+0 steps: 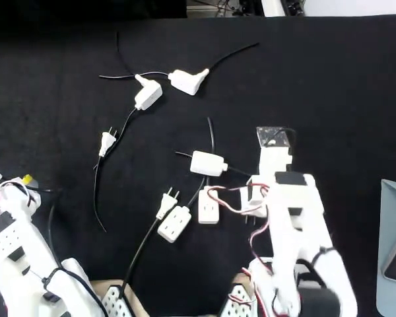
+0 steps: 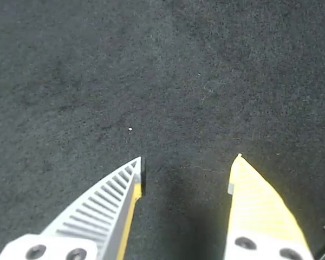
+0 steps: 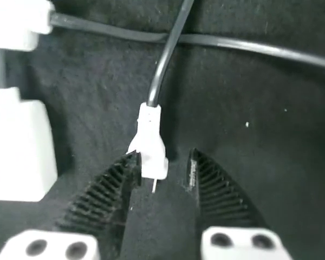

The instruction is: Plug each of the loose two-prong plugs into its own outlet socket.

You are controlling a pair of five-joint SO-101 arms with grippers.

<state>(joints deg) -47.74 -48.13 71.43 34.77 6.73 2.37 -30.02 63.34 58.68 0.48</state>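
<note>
White plastic arms; the right arm (image 1: pixel 300 231), at five o'clock, has red-and-white wires (image 1: pixel 228 198). Left gripper (image 2: pixel 189 157): one yellow finger (image 2: pixel 257 206) (ribbed).

One plug (image 1: pixel 106 141) lies alone on the table (image 1: pixel 330 86); a second plug (image 1: pixel 166 201) lies just beside a socket (image 1: pixel 174 224). The right arm (image 1: pixel 297 224) is near, the left arm (image 1: pixel 13 257) well apart.

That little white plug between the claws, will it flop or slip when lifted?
The plug looks like small hard plastic, so probably stiff and light. Its thin black cord curves loosely, so it will likely trail and tug. Its narrow smooth body might twist in the right gripper.
</note>
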